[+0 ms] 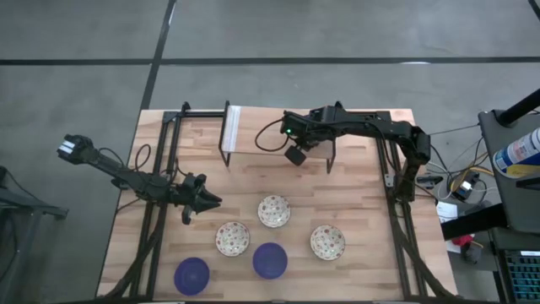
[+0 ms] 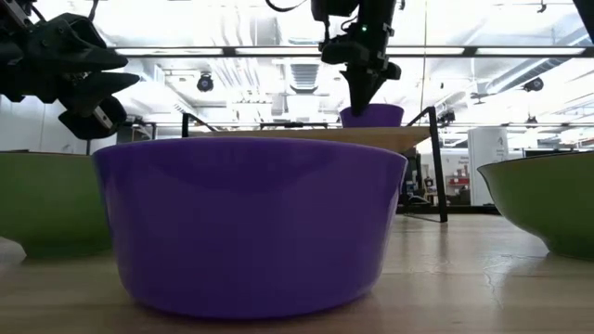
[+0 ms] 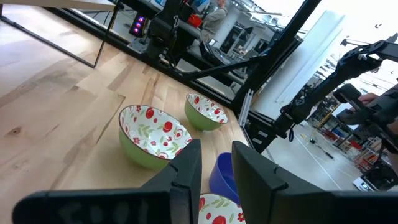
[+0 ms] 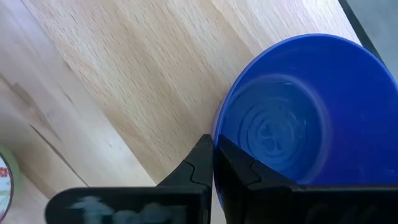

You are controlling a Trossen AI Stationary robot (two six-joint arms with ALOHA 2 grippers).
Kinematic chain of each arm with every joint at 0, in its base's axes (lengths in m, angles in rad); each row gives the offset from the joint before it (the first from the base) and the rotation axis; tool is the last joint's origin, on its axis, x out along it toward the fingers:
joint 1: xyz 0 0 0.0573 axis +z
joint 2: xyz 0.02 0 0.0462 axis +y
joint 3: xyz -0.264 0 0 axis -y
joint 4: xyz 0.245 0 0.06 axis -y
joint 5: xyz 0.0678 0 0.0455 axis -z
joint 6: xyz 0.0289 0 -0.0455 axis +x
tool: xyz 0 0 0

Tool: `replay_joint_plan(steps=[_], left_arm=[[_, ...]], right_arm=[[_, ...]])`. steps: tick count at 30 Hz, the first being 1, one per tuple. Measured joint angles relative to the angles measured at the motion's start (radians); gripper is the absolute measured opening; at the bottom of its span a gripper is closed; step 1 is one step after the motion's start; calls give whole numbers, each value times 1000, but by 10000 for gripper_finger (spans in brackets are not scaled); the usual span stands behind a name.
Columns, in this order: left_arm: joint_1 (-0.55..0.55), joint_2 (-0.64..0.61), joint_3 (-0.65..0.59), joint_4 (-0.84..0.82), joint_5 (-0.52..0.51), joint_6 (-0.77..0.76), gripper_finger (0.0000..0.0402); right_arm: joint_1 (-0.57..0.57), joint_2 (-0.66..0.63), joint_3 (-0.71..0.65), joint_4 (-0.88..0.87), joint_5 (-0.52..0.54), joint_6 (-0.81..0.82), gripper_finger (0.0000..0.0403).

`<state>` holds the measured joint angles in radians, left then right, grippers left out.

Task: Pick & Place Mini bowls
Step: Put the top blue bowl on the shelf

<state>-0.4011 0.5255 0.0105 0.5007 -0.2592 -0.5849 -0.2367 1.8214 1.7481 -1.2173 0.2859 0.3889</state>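
One blue bowl (image 4: 298, 106) pinched by its rim in the right claw (image 4: 213, 163), apparently thinly; it could slip toward twelve o'clock.

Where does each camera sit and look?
High: above the table, facing down; left arm, right arm show.
Low: at tabletop height, facing across; near blue bowl, left claw, right claw above.
Left wrist: on left arm, facing patterned bowls past its open claw.
Right wrist: on right arm, its claw pinching the far blue bowl.
Shared: low and right wrist both show that bowl.
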Motion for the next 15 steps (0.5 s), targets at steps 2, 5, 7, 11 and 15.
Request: replay_joint_plan(steps=[2,5,7,11,15], left_arm=[[0,0,0,0,0,-11,83],[0,0,0,0,0,-16,83],[0,0,0,0,0,-16,83],[0,0,0,0,0,-17,83],[-1,0,0,0,0,-18,83]], right_arm=[[0,0,0,0,0,0,8],[0,0,0,0,1,3,9],[0,0,0,0,1,3,9],[0,0,0,0,4,4,10],[0,0,0,0,8,5,25]])
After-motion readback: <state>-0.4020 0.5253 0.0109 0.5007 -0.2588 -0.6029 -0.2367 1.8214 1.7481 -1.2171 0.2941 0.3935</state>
